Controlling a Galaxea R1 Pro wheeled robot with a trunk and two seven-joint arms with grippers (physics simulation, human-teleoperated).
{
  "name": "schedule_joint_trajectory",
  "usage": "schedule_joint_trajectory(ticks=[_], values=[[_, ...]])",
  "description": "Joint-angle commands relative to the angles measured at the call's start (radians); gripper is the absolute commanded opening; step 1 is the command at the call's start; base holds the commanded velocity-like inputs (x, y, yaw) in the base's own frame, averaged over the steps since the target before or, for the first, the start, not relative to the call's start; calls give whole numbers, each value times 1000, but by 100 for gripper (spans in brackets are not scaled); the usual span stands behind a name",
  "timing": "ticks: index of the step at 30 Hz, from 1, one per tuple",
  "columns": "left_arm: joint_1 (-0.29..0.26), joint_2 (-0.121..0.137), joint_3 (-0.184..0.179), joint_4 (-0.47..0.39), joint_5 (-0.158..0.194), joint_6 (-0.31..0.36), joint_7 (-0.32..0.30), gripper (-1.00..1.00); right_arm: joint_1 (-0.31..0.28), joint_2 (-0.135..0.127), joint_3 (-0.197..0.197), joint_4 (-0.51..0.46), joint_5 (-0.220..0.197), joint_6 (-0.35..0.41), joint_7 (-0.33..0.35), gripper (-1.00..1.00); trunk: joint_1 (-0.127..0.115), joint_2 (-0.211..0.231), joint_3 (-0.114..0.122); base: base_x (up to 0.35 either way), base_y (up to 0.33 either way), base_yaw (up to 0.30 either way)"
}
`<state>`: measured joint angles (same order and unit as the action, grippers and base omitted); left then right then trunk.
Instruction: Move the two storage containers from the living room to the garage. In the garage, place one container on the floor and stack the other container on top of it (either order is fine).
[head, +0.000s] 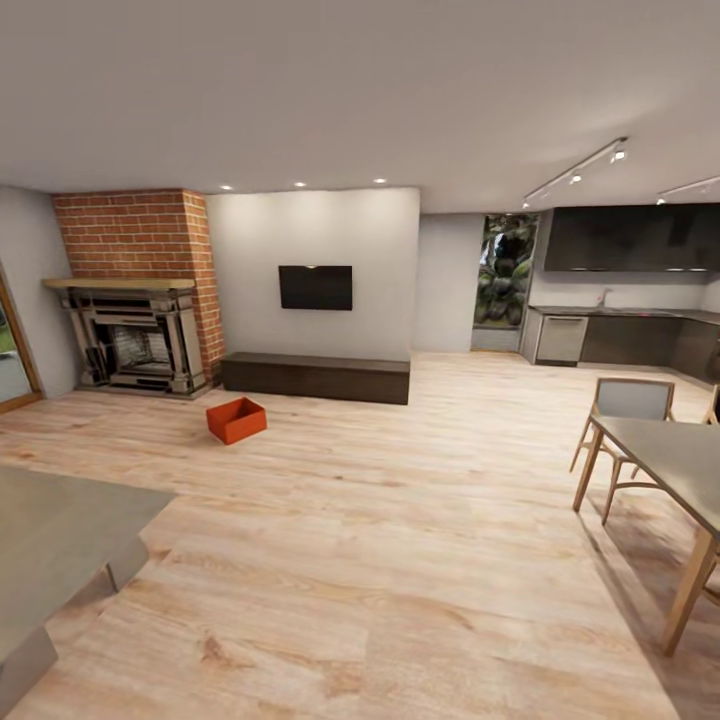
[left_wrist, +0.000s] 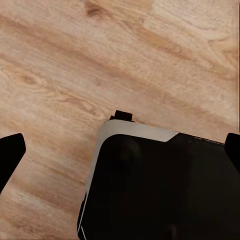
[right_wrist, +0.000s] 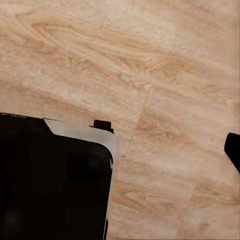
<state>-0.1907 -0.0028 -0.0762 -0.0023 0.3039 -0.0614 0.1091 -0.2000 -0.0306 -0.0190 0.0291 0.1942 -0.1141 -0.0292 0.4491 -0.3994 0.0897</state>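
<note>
Light wood plank floor (head: 400, 560) runs to a brick fireplace (head: 135, 290), a wall-mounted TV (head: 315, 287) above a low dark bench (head: 316, 377), a dark kitchen (head: 630, 300) under track lights (head: 580, 170), dining table (head: 680, 460) right.

The room is evenly bright. Small recessed lights (head: 300, 185) and track lights (head: 580, 172) glow on the ceiling. The dining table (head: 670, 455) throws a soft shadow on the wood floor (head: 400, 560). Lines bend at the edges of the head view. Both wrist views are slightly soft, with no glare.
</note>
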Motion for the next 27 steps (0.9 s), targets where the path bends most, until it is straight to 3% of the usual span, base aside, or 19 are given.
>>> schedule_joint_trajectory(ticks=[1, 27], values=[[0, 0, -8, 1, 9, -3, 3, 100, -1, 0, -2, 3, 9, -5, -3, 100, 1, -1, 0, 322, 0, 0], [0, -1, -8, 1, 9, -5, 4, 100, -1, 3, 4, 3, 16, -3, -3, 100, 1, -1, 0, 322, 0, 0]])
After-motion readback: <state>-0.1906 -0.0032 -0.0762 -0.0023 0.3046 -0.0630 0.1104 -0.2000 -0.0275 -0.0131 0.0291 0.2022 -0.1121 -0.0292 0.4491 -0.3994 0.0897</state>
